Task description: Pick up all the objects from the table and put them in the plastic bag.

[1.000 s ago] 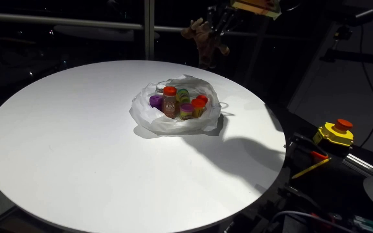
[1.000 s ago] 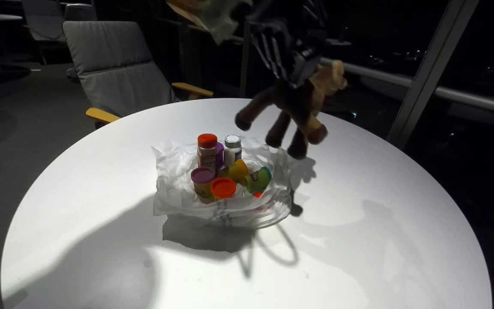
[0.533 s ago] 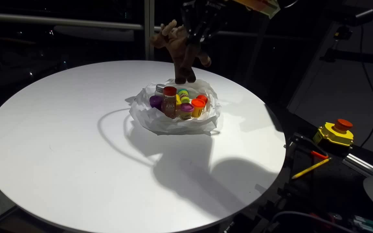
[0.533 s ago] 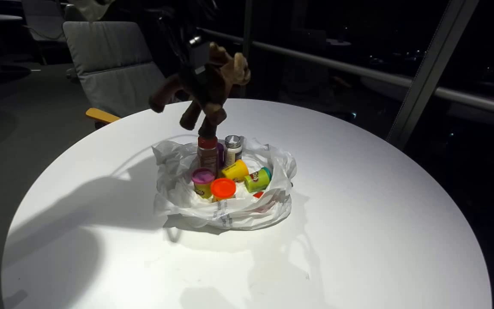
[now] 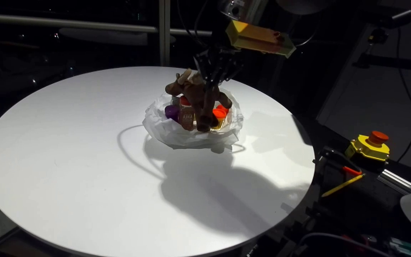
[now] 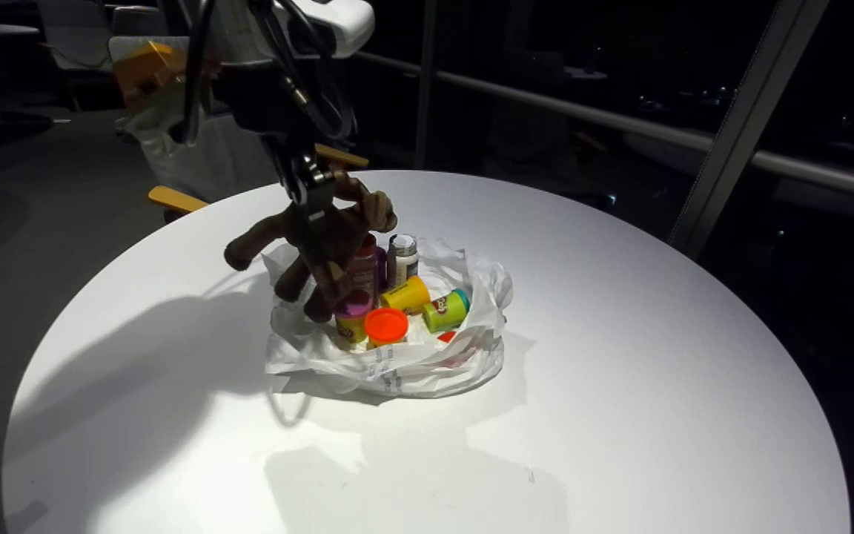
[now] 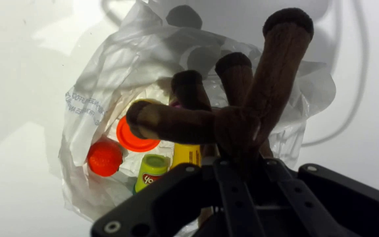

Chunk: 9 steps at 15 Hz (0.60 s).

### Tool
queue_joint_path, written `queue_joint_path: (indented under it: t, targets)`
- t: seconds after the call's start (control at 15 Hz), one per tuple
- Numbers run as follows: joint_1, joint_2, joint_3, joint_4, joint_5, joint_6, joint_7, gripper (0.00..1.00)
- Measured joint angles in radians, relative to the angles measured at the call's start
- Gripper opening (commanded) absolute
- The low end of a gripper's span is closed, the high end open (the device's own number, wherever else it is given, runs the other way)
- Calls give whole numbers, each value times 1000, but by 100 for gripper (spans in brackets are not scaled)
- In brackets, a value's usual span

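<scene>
Open white plastic bag [image 6: 427,374] on a round white desk [image 5: 84,171], in an exterior view nearer the far edge than the near one. A brown four-legged plush animal [image 5: 195,94] hangs over the bag's mouth, its body gripped between the narrowed jaws; whether its legs touch the contents cannot be told. Bag contents: an upright red-lidded jar [image 5: 187,118] labelled AJIKA, a purple container [image 5: 172,112] beside it, and a white bottle [image 6: 405,265]; a yellow tub [image 6: 407,295] and a lime-green Play-Doh tub [image 6: 445,311], both tilted; an orange-lidded tub [image 6: 386,326] and a purple-lidded tub [image 6: 352,328], both upright; a round red-orange object [image 7: 105,158] beside the bag's wall. In the wrist view the legs stand in front of the purple-lidded tub and overlap one side of the orange-lidded one. Surroundings: just past the desk's edge, at the right of an exterior view, a yellow emergency-stop box [image 5: 369,147] and a pencil [image 5: 343,185]; beyond the far edge, in an exterior view, a grey armchair [image 6: 230,167] with wooden armrests [image 6: 177,200], partly screened by the robot arm [image 6: 238,37].
</scene>
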Motion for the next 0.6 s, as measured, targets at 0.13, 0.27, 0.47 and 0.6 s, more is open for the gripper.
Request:
queue_joint_path:
  t: [0.13, 0.27, 0.47, 0.6]
  targets:
    - [-10, 23, 2, 12, 25, 1, -30, 4]
    - [-20, 33, 2, 22, 44, 1, -57, 4]
    - [-32, 43, -4, 40, 44, 1, -63, 4]
    - [-41, 49, -9, 51, 44, 1, -65, 5]
